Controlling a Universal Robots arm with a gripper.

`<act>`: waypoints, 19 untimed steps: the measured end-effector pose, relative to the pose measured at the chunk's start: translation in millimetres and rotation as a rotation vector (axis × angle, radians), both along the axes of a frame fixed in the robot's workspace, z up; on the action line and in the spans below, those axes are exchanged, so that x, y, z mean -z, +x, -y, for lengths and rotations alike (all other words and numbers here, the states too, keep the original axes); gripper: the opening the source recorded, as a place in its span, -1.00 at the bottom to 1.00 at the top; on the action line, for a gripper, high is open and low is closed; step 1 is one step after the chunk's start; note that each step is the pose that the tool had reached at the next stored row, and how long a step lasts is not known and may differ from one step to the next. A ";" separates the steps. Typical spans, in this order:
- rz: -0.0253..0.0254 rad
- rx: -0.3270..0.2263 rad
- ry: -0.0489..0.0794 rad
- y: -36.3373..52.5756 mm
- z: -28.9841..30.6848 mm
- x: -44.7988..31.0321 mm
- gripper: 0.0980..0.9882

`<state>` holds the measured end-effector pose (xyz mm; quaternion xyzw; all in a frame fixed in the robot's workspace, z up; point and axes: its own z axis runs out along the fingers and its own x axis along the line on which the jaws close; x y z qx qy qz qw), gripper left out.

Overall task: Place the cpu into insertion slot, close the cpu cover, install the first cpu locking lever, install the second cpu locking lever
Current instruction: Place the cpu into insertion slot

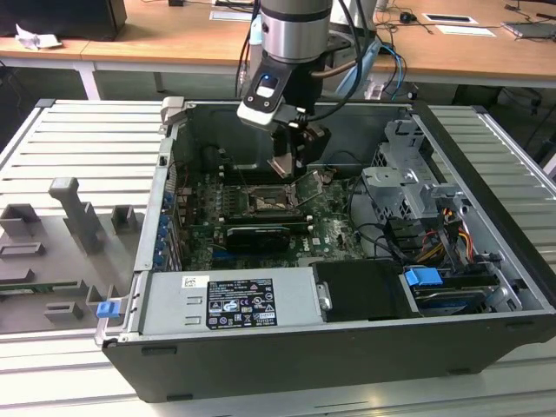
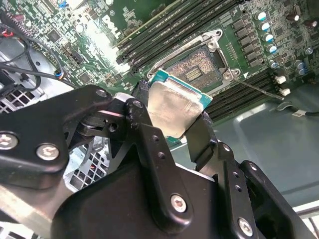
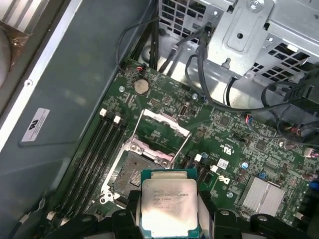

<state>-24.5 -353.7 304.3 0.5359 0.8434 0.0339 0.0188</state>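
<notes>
The cpu point(image 2: 174, 107) is held in the gripper point(image 2: 172, 117), whose 2 black fingers point(image 2: 141, 124) are clamped against 2 opposite edges of the chip. It is carried flat with its pale metal top turned up toward the wrist. In the exterior view the gripper point(image 1: 291, 165) is seen reaching down into an open computer case point(image 1: 261, 365), above the green board.

The insertion slot point(image 3: 130, 174) is seen near the cpu point(image 3: 169, 206) in the first wrist view, bare and dark in the middle, so the chip is judged not yet seated. The cpu cover point(image 3: 167, 123) is tipped up on its hinge at the far side of the slot, and a thin wire lever point(image 2: 259, 89) lies loose beside the slot point(image 2: 199, 67). Long black memory slots point(image 2: 164, 30) run just beside it.

The chip is judged light, thin and stiff, so little squeeze is needed. Its smooth metal top is probably slippery, and its thin edges give the fingers little to bear on. The edges of the green carrier are taken to be the right place for a hold, as is done here. The underside contacts and the fine contacts in the slot are likely fragile, so any tilt or sideways rub could damage them.
</notes>
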 end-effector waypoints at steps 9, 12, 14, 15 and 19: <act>0.0000 0.084 0.000 -0.6 -0.1 6.6 0.00; 0.0000 0.166 0.000 -0.7 -0.1 10.1 0.00; 0.0000 0.188 0.000 -0.7 -0.1 10.7 0.00; 0.0000 0.199 0.000 -0.7 0.0 11.1 0.00; 0.0004 0.229 -0.003 -0.7 0.0 11.9 0.00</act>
